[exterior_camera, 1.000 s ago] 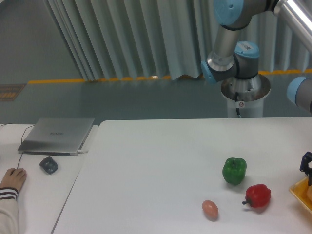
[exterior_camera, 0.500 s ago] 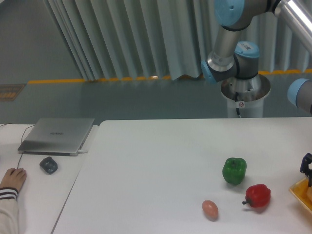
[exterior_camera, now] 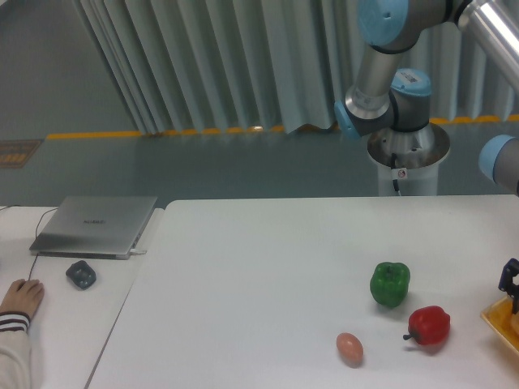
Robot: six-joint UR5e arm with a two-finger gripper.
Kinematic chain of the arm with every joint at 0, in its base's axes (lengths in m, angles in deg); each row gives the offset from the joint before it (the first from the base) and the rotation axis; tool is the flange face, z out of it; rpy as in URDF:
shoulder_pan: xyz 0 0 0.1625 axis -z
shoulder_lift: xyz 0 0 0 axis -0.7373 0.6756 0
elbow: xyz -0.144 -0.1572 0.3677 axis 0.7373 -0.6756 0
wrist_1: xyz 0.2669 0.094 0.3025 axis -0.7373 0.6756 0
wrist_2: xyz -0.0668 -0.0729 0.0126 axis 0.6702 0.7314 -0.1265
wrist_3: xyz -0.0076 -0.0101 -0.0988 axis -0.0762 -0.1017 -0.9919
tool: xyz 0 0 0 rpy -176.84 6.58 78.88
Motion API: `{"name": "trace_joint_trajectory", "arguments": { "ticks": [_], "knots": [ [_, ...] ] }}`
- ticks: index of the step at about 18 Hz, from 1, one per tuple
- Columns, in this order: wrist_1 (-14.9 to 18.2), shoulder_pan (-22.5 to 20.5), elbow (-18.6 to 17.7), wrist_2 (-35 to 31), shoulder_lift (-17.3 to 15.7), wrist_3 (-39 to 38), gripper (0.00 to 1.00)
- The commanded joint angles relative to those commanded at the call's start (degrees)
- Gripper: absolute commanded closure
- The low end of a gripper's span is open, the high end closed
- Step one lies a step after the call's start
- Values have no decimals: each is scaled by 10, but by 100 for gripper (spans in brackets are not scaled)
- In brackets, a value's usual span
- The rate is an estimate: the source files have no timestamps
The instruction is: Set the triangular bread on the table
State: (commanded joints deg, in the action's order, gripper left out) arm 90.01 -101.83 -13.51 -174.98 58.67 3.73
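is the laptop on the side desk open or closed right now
Closed. The laptop lies flat on the desk, lid down, showing only its grey top, with no screen or keyboard visible.

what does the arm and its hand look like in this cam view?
The UR5e arm has silver-grey tube links with light blue joint caps, mounted on a round metal pedestal carrying a small red-and-white sticker and a thin dark cable. Another blue cap shows at the right edge. The hand is dark, nearly black, and mostly cut off by the frame edge.
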Motion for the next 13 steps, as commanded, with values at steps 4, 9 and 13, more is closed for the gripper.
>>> {"name": "trace_joint_trajectory", "arguments": {
  "ticks": [4, 9, 13],
  "knots": [
    [0, 0, -1, 0, 2, 1, 0],
    [0, 1, -2, 0, 4, 2, 0],
    [-1, 2, -2, 0, 6, 2, 0]
  ]
}}
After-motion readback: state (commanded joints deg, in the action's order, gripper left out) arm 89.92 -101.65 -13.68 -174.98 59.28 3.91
